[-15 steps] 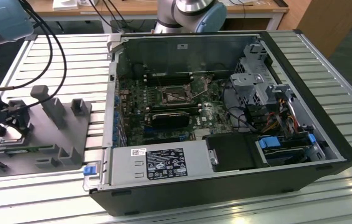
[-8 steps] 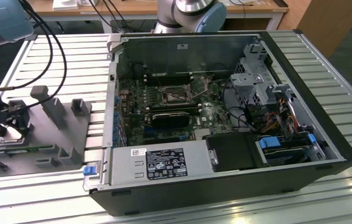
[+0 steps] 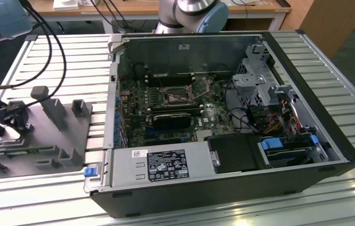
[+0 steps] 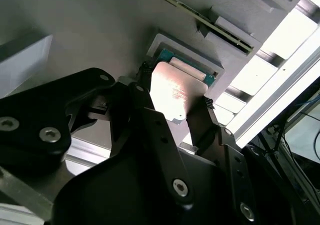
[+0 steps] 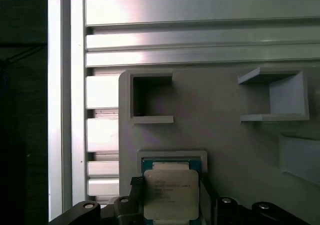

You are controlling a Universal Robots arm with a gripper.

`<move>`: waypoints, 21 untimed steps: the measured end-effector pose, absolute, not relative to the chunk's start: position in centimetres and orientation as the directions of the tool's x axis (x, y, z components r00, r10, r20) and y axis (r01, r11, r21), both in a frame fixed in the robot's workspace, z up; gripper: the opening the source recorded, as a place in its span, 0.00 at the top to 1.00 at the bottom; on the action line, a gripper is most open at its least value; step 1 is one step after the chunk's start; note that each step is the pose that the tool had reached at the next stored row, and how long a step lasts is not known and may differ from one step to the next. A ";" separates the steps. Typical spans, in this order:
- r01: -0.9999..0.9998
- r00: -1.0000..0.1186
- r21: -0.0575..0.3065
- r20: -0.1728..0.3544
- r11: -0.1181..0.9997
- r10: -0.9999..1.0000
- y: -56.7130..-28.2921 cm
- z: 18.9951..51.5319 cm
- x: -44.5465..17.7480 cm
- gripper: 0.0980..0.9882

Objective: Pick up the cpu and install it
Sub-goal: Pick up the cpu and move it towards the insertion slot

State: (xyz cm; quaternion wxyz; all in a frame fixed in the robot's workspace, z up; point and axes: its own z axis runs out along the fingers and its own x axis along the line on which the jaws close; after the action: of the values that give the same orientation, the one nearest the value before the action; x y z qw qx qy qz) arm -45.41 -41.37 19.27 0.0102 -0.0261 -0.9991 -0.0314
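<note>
The cpu (image 5: pixel 170 197), a flat square chip with a shiny silver top and a thin green edge, sits between the black fingers of my gripper (image 5: pixel 170 185). In the second wrist view the cpu (image 4: pixel 172 87) looks slightly raised and tilted over a square pocket (image 4: pixel 192 52) in the grey fixture, with one finger (image 4: pixel 144 92) pressed to each side and my gripper (image 4: pixel 174 95) shut on it. In the exterior view my gripper (image 3: pixel 13 117) hangs over the grey fixture (image 3: pixel 45 141) at the exterior view's left. The motherboard socket (image 3: pixel 177 96) lies inside the open computer case (image 3: pixel 303 70).
Upright posts (image 3: pixel 55 110) rise from the fixture close to my gripper. Black cables (image 3: pixel 49 52) hang from the arm. The case holds a drive cage (image 3: pixel 259 75), a power supply (image 3: pixel 161 165) and loose wiring (image 3: pixel 284 120). Everything rests on a slatted aluminium table (image 3: pixel 58 56).
</note>
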 end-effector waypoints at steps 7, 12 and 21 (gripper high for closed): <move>0.053 -0.998 0.063 0.022 0.997 0.051 -41.4 20.6 -45.4 0.51; 0.053 -0.998 0.066 0.022 0.996 0.051 -41.4 21.3 -45.4 0.51; 0.053 -0.998 0.072 0.022 0.996 0.051 -41.4 22.7 -45.4 0.51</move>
State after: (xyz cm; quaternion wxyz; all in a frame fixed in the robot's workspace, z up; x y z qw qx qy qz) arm -45.41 -41.37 22.70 0.0103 -0.0260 -0.9989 -0.0365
